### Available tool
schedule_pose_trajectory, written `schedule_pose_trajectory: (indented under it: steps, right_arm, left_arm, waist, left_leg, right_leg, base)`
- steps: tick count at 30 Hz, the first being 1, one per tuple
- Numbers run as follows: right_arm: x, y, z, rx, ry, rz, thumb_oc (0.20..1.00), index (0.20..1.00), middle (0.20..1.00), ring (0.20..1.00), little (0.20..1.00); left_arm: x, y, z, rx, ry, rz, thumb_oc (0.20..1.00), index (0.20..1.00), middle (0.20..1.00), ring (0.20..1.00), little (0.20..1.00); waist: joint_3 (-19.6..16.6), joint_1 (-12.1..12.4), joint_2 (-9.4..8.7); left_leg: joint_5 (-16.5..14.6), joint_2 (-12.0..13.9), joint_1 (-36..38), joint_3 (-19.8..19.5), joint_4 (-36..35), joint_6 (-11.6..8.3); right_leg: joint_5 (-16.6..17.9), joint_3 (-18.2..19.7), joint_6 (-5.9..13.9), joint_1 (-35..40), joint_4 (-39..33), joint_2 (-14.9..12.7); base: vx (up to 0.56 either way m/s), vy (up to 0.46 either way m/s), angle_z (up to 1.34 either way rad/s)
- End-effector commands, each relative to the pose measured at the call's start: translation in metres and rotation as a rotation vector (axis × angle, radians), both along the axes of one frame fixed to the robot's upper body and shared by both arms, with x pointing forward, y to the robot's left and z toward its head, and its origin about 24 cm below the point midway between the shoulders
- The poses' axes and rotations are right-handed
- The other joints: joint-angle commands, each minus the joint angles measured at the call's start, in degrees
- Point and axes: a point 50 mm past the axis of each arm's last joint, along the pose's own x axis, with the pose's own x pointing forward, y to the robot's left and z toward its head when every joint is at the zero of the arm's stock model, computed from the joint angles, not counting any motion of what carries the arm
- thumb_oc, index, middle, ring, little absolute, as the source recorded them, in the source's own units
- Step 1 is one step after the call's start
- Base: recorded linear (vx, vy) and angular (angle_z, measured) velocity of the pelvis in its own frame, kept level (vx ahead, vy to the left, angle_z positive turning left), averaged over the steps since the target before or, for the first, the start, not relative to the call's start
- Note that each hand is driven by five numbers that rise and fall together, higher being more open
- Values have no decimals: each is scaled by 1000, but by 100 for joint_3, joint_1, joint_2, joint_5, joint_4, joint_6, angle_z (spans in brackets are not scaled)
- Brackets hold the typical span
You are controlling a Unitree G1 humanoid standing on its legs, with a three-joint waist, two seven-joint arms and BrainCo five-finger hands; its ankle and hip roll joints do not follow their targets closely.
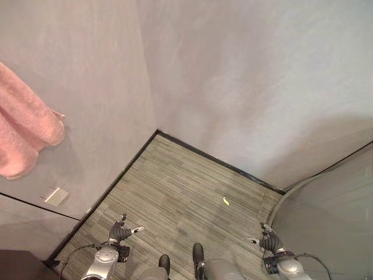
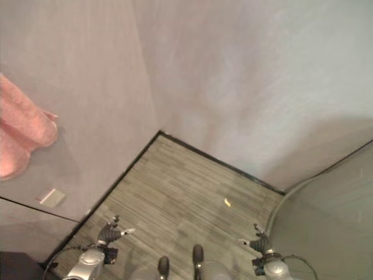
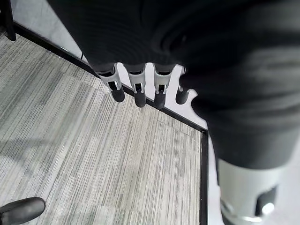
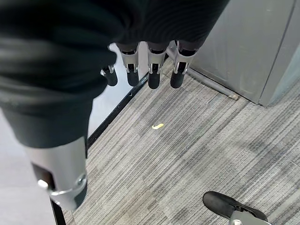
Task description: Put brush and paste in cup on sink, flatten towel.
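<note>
The room is a corner where 2 plain grey walls [image 1: 233, 81] meet, with a black skirting strip [image 1: 215, 160] running along their foot. The floor [image 1: 175, 198] is grey carpet with fine stripes, and a small yellow scrap [image 1: 225, 201] lies on it, well apart from both hands. On the robot's right a curved grey panel [image 1: 332, 216] rises from the floor. A pink towel [image 1: 23, 131] hangs bunched against the wall on the robot's left, high above the floor; below it a small pale plate [image 1: 56, 196] sits on the wall. The left hand [image 1: 121, 233] hangs low over the carpet, its fingers [image 3: 136, 91] straight and relaxed, holding nothing. The right hand [image 1: 269, 240] hangs likewise on the other side, fingers [image 4: 152, 77] loose and empty.
</note>
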Motion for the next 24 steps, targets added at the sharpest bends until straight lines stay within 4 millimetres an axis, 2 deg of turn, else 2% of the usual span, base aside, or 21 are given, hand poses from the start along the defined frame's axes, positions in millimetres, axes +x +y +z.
schedule_pose_trajectory:
  steps: [1,2,3,4,6,7,8,9,11,12,13,14,15,17,18,19,20,21,23,24]
  right_arm:
    - [0,-11,9,-48,-43,28,1000,1000,1000,1000,1000]
    - [-1,-11,8,-50,-40,20,1000,1000,1000,1000,1000]
    - [-1,-14,9,-54,-43,5,1000,1000,1000,1000,1000]
    - [1,-14,11,-50,-58,6,1000,1000,1000,1000,1000]
    - [5,-17,15,-63,-71,31,1000,1000,1000,1000,1000]
    - [5,-17,15,-63,-71,31,1000,1000,1000,1000,1000]
    - [12,-17,19,-76,-78,66,1000,1000,1000,1000,1000]
    - [17,-16,21,-82,-89,88,1000,1000,1000,1000,1000]
    - [24,-12,23,-80,-100,99,1000,1000,1000,1000,1000]
    - [31,-8,25,-75,-121,111,1000,1000,1000,1000,1000]
    - [38,-2,27,-58,-140,123,1000,1000,1000,1000,1000]
    - [38,-2,27,-58,-140,124,1000,1000,1000,1000,1000]
    - [42,1,30,-62,-156,150,1000,1000,1000,1000,1000]
    - [49,3,36,-81,-180,187,1000,1000,1000,1000,1000]
    - [52,1,42,-92,-200,213,1000,1000,1000,1000,1000]
    - [52,-2,45,-96,-203,220,1000,1000,1000,1000,1000]
    - [52,-3,45,-96,-203,220,1000,1000,1000,1000,1000]
    - [58,-4,49,-103,-220,232,1000,1000,1000,1000,1000]
    - [61,-5,52,-100,-231,233,1000,1000,1000,1000,1000]
    - [61,-5,53,-100,-232,232,1000,1000,1000,1000,1000]
  left_arm:
    - [13,9,10,21,-61,24,1000,1000,1000,1000,1000]
    - [14,8,10,18,-66,22,1000,1000,1000,1000,1000]
    - [19,5,13,15,-85,21,1000,1000,1000,1000,1000]
    - [25,2,17,8,-112,15,1000,1000,1000,1000,1000]
    - [40,-10,28,-1,-176,-42,1000,1000,1000,1000,1000]
    - [40,-10,28,-1,-176,-42,1000,1000,1000,1000,1000]
    - [47,-21,37,-16,-221,-117,1000,1000,1000,1000,1000]
    - [44,-22,38,-40,-240,-107,1000,1000,1000,1000,1000]
    - [34,-21,34,-50,-220,-102,1000,1000,1000,1000,1000]
    - [29,-19,33,-46,-213,-105,1000,1000,1000,1000,1000]
    - [23,-13,32,-33,-201,-102,1000,1000,1000,1000,1000]
    - [23,-13,32,-33,-201,-102,1000,1000,1000,1000,1000]
    - [21,-11,32,-31,-194,-104,1000,1000,1000,1000,1000]
    - [22,-10,30,-6,-172,-131,1000,1000,1000,1000,1000]
    - [22,-10,29,6,-163,-149,1000,1000,1000,1000,1000]
    - [21,-8,28,14,-154,-152,1000,1000,1000,1000,1000]
    - [21,-8,28,14,-154,-152,1000,1000,1000,1000,1000]
    - [19,-5,28,20,-151,-143,1000,1000,1000,1000,1000]
    - [21,-2,29,30,-159,-133,1000,1000,1000,1000,1000]
    - [24,1,33,61,-172,-137,1000,1000,1000,1000,1000]
  waist:
    - [-95,-45,-151]
    - [-101,-40,-153]
    - [-90,-59,-170]
    - [-64,-135,-190]
    - [-112,-407,-165]
    - [-111,-409,-164]
    - [-144,-353,-64]
    - [-152,-259,13]
    - [-170,-139,46]
    - [-177,-7,59]
    - [-143,97,55]
    - [-141,92,47]
    - [-98,111,67]
    - [1,54,109]
    - [8,-73,115]
    - [29,-105,114]
    - [37,-124,118]
    - [38,-58,127]
    - [87,-130,50]
    - [108,-127,-16]
  left_leg:
    - [408,-317,-500,318,147,-120]
    - [476,-294,-545,351,78,-159]
    - [563,-200,-676,568,73,-196]
    - [535,-63,-743,998,133,-211]
    - [398,603,-603,2623,326,-270]
    - [397,603,-603,2621,327,-270]
    - [377,587,-612,2589,298,-305]
    - [356,395,-634,2240,211,-276]
    - [339,286,-621,1996,131,-181]
    - [331,170,-572,1790,77,-78]
    - [336,-1,-372,1532,-125,73]
    - [342,-13,-367,1531,-134,78]
    - [383,-74,-340,1337,-176,141]
    - [399,-128,-272,967,-158,188]
    - [431,-155,-229,656,-190,178]
    - [440,-186,-81,429,-267,144]
    - [441,-185,-71,408,-270,142]
    - [400,-79,-36,382,-273,58]
    - [270,-105,26,174,-181,-59]
    - [196,-109,-27,34,12,-71]
  right_leg:
    - [-209,-87,494,70,304,-253]
    - [-187,-175,506,92,183,-284]
    - [-133,-335,529,115,95,-377]
    - [-91,-500,562,119,51,-495]
    - [-20,-1241,628,122,-24,-836]
    - [-20,-1242,628,124,-24,-836]
    - [-52,-1605,632,233,-56,-935]
    - [-94,-1640,642,291,34,-985]
    - [-127,-1639,656,285,375,-1073]
    - [-120,-1612,674,241,831,-1164]
    - [200,-1520,763,21,1610,-1316]
    - [190,-1518,769,14,1629,-1330]
    - [392,-1391,809,-78,2116,-1334]
    - [444,-1009,795,-275,2795,-1127]
    - [361,-482,748,-460,2870,-703]
    - [261,-484,680,-555,2595,-689]
    - [260,-506,678,-534,2585,-691]
    - [200,-763,648,-615,2069,-1040]
    - [195,-235,713,-691,1210,-916]
    - [173,91,786,-610,1326,-726]
  base:
    - [-49,-24,39]
    - [-78,-27,46]
    - [-81,6,38]
    - [-111,18,57]
    - [-97,14,92]
    - [-25,49,193]
    - [53,135,234]
    - [74,154,190]
    - [117,171,100]
    - [189,243,39]
    - [145,177,30]
    - [112,128,56]
    - [38,39,78]
    - [49,-17,127]
    - [152,-94,168]
    - [139,-84,158]
    - [176,-157,149]
    - [109,-219,114]
    - [170,-290,71]
    - [135,-235,69]
